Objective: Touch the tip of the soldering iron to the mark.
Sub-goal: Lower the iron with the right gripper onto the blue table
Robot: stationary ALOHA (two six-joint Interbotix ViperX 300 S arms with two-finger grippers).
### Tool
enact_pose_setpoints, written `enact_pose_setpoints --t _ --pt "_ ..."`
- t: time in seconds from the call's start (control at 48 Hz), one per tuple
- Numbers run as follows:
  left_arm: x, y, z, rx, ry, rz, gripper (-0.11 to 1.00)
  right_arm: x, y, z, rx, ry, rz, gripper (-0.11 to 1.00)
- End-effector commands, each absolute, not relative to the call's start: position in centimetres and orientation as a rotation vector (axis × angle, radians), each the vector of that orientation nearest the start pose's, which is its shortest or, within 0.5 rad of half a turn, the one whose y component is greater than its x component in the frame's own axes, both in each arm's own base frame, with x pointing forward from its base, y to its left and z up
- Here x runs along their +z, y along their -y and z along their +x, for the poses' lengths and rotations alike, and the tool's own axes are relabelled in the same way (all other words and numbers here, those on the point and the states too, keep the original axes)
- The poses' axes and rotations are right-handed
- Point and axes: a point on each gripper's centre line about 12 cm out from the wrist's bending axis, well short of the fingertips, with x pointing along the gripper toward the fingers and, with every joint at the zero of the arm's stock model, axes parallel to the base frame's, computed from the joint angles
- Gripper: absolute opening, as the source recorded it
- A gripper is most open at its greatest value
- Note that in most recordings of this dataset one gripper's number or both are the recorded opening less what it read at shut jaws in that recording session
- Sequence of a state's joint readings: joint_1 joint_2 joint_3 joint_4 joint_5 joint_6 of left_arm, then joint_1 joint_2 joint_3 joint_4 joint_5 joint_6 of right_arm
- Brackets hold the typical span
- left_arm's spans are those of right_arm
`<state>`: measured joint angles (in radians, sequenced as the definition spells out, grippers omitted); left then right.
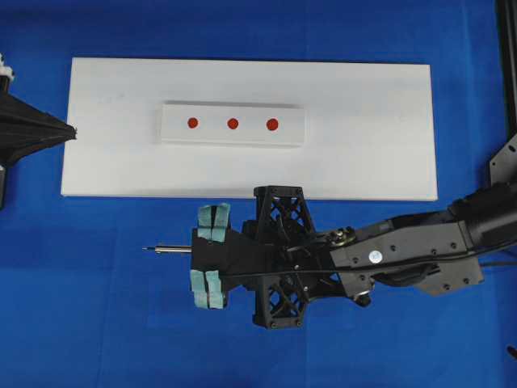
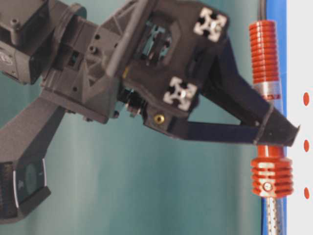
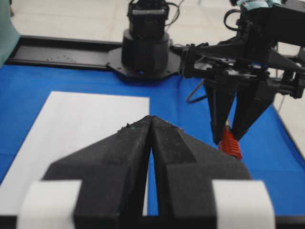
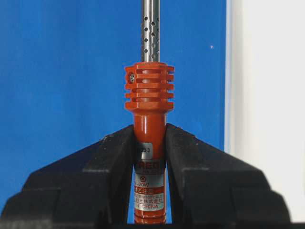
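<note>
The soldering iron [image 4: 149,102] has a red-orange ribbed handle and a thin perforated metal shaft. My right gripper [image 4: 149,143] is shut on its handle. From overhead the soldering iron [image 1: 166,250] lies level over the blue cloth, tip pointing left, in front of the white board. My right gripper [image 1: 202,250] holds it there. Three red marks [image 1: 233,124] sit in a row on a raised white strip [image 1: 291,129], well apart from the tip. My left gripper [image 3: 150,118] is shut with nothing in it, at the board's left end [image 1: 69,132].
The white board [image 1: 363,153] lies on blue cloth [image 1: 97,323]. The right arm [image 1: 420,242] reaches in from the right edge. In the left wrist view, the right arm's base [image 3: 145,47] stands at the far side on a black rail.
</note>
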<state>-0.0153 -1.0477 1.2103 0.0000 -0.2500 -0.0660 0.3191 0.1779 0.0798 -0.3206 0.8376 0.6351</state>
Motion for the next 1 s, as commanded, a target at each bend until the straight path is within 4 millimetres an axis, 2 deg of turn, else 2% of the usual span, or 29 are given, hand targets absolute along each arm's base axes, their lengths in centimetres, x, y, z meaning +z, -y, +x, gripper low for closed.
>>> enact_pose_setpoints --t 0.0,0.125,0.645,0.978 --pt "29.8 0.3 18.4 -0.022 0.105 -0.064 0.0 25.1 -11.7 44.6 -0.131 -0.974 0.104 0.06" --pt "29.9 0.4 18.3 -0.024 0.113 -0.066 0.0 24.1 -11.8 44.7 -0.129 -0.987 0.102 0.06" --pt "29.9 0.4 18.2 -0.026 0.114 -0.087 0.0 16.0 -12.2 45.5 -0.056 -0.979 0.138 0.06" --pt "29.9 0.4 18.2 -0.025 0.116 -0.089 0.0 12.6 -13.2 45.4 0.005 -0.949 0.194 0.06"
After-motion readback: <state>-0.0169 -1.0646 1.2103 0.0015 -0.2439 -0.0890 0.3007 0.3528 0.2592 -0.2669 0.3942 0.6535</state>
